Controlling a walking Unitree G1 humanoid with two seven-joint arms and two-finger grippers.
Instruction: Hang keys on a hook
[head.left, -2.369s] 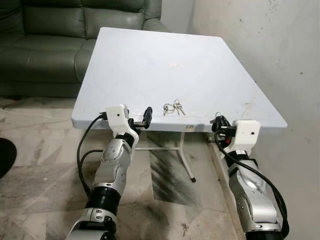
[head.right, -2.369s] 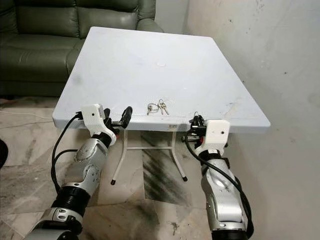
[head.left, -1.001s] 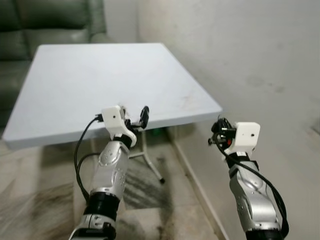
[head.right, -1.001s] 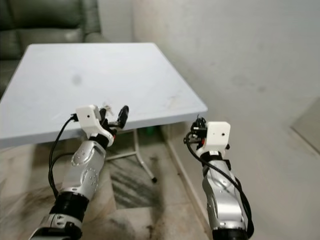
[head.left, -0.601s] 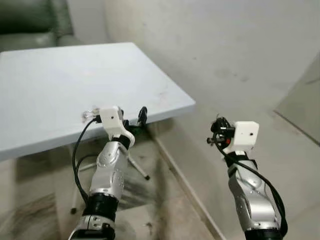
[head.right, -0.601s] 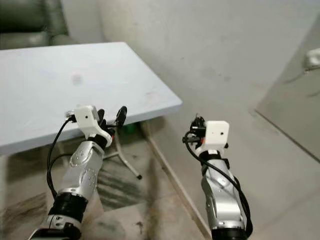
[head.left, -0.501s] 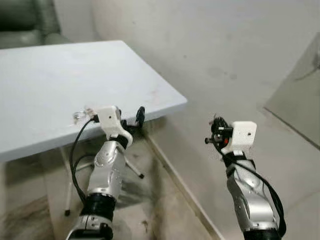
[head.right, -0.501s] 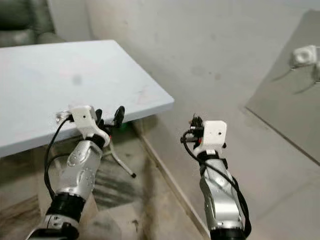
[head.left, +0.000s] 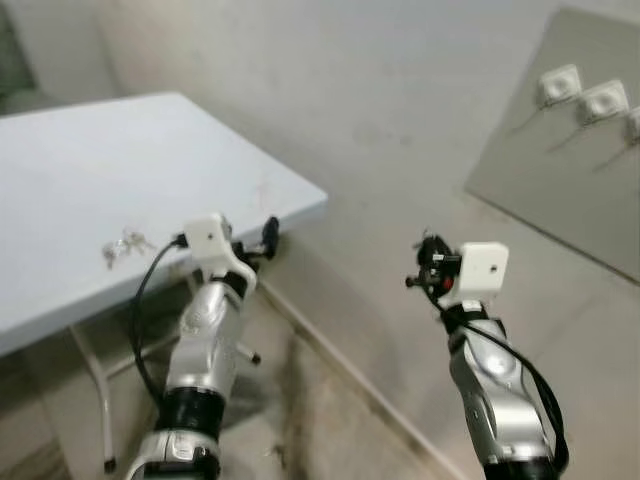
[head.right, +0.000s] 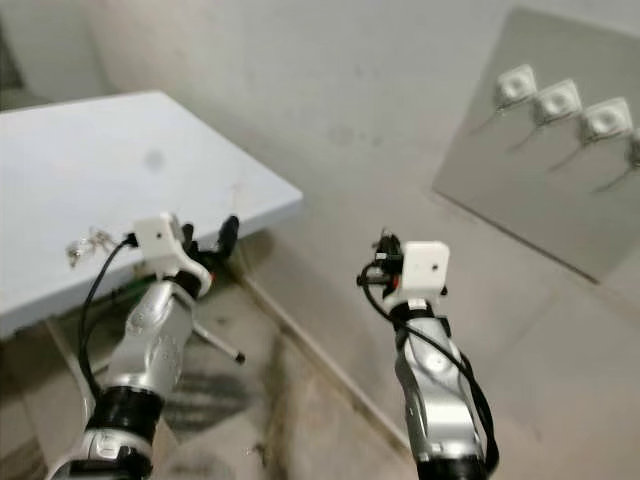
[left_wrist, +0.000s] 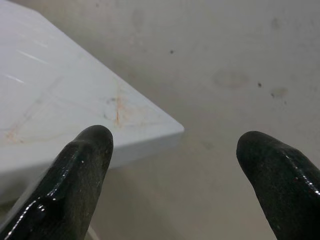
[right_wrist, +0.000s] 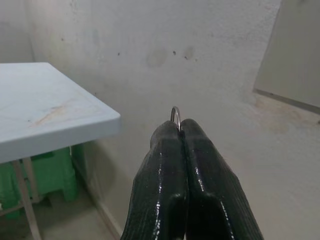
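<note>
Head views: we note keys (head.left: 122, 246) lying on the white table (head.left: 60, 160), hooks (head.right: 556, 101) on a wall panel. Left wrist: our left gripper (left_wrist: 175, 165) spread, facing the table corner. Right wrist: our right gripper (right_wrist: 181, 131) pinching a metal ring (right_wrist: 175, 116).

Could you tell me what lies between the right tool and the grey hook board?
Bare wall, in the left eye view, between the right tool, shut on a key ring, and the grey hook board.
</note>
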